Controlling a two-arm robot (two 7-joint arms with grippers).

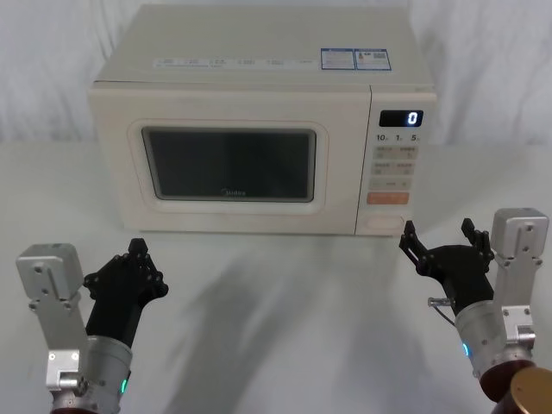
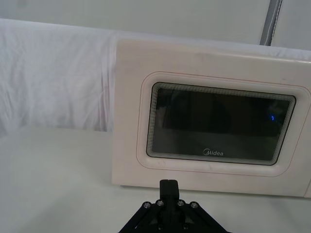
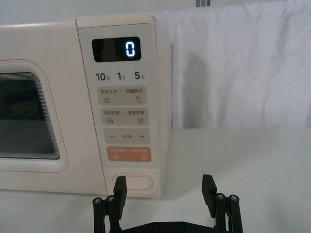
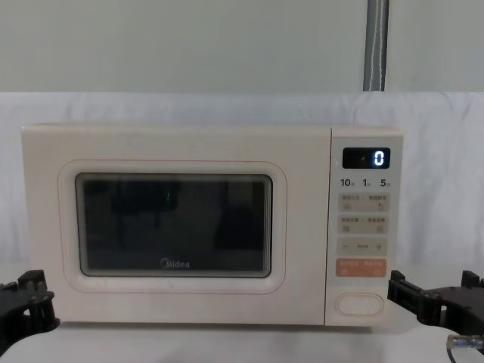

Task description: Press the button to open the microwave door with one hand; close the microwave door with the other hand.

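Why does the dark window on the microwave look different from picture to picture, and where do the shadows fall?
Head view: the microwave door window is a flat grey sheen, and soft shadows stretch across the table towards the camera. Left wrist view: a small blue dot glints in the glass. Chest view: dim dark shapes mirror in it. Right wrist view: the display glows brightly.

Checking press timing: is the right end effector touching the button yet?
Apart. In the head view, bare table separates the right end effector from the button; its fingers are spread.

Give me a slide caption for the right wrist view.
Open right gripper poised before the closed microwave's control panel, level with the wide oval button.
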